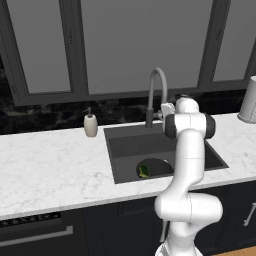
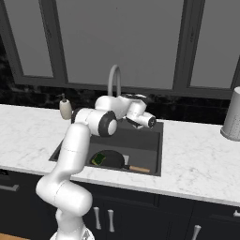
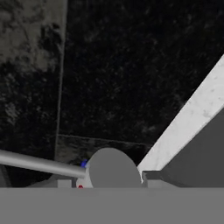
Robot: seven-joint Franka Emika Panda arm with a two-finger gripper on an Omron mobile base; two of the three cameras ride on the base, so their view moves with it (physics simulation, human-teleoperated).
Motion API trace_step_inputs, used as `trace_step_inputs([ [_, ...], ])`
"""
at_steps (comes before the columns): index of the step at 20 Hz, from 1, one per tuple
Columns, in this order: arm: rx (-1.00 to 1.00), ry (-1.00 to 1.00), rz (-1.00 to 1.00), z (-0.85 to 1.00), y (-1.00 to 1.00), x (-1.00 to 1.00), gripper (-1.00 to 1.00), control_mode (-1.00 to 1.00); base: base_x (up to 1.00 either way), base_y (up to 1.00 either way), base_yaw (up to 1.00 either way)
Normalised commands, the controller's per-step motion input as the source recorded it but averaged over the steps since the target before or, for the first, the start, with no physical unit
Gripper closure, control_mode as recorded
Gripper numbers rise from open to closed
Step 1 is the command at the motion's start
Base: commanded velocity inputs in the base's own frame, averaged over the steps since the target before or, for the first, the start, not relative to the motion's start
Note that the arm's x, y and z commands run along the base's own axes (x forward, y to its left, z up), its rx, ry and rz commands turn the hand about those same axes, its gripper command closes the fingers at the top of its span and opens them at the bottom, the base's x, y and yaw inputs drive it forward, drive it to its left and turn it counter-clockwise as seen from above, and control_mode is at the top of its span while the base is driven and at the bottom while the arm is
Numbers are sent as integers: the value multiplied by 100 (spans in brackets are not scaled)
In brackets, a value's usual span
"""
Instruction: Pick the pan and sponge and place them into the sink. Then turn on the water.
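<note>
Pan (image 2: 110, 159) and sponge (image 2: 98, 160) sit in the sink (image 2: 150, 147), front left. I'm steering the gripper (image 2: 151, 121) by the faucet (image 2: 114, 78); can't tell its spread. Risk: glancing off the lever, no water.

Base views flanking sink (image 1: 120, 150)

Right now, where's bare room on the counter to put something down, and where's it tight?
Free: the marble counter left of the sink, in front of the soap dispenser; also the stretch between the sink and the metal canister. Crowded: the basin, with pan and sponge, and the faucet base where the gripper hovers.
</note>
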Motion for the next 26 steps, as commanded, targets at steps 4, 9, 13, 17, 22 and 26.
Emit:
trace_step_inputs([
  [4,16,18,-22,-1,-14,12,100,-100,0,0,0],
  [9,18,17,-15,-12,-12,14,100,-100,0,0,0],
  [13,19,16,-12,-18,-10,18,100,-100,0,0,0],
  [17,18,12,-8,-21,-5,18,100,-100,0,0,0],
  [22,5,1,-1,-14,0,3,100,-100,0,0,0],
  [26,0,0,0,0,0,0,100,-100,0,0,0],
])
